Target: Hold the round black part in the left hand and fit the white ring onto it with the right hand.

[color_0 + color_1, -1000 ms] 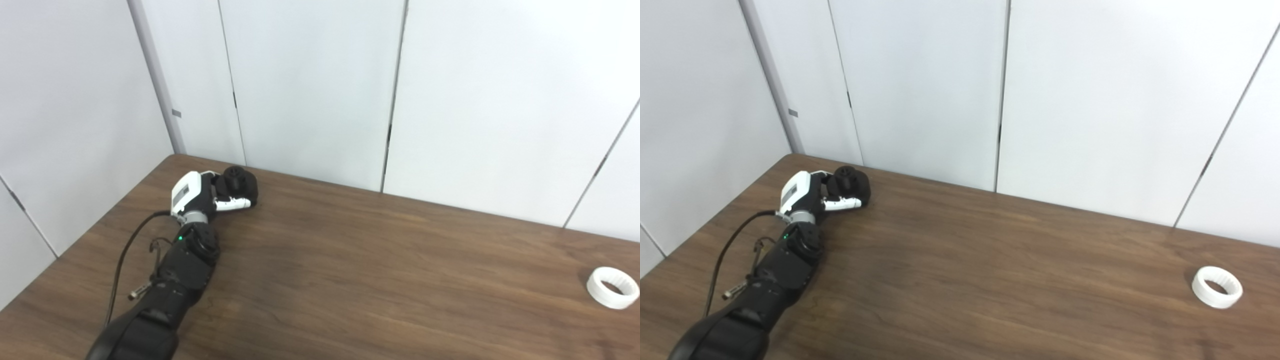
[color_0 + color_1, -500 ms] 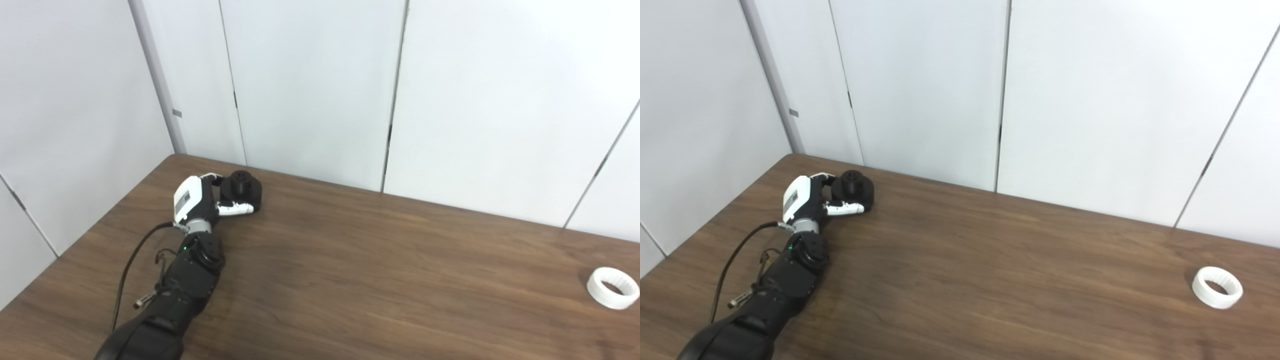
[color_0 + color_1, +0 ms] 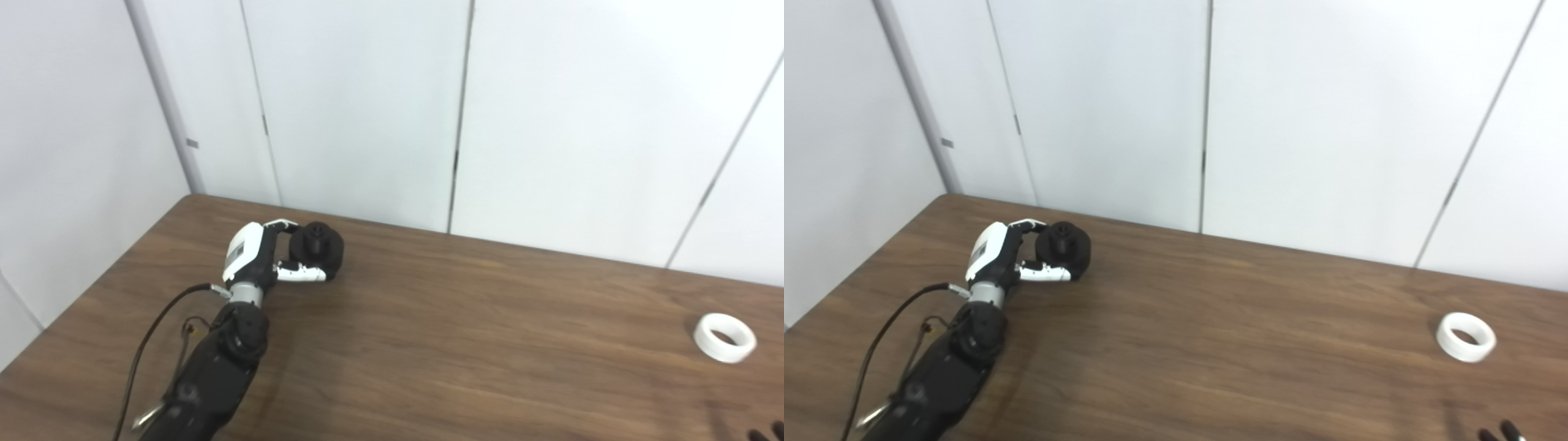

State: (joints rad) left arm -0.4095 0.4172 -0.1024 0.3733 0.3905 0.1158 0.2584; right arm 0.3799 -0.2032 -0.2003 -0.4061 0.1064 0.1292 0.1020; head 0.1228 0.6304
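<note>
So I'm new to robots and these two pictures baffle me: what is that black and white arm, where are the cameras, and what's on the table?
Both pictures come from two cameras side by side on a humanoid robot's head, so they show the same scene from spots slightly apart. The black arm coming in from the bottom left is the robot's own, and it ends in the left hand, a white-backed hand with fingers and a thumb. Its fingers are curled around the round black part at the far left of the wooden table. Whether the part is lifted or resting on the wood is hard to tell. Far off at the right side lies the white ring, flat and untouched. The right hand only peeks in as dark fingertips at the bottom right corner, too little to judge whether it is open. Behind the table are plain white wall panels.
</note>
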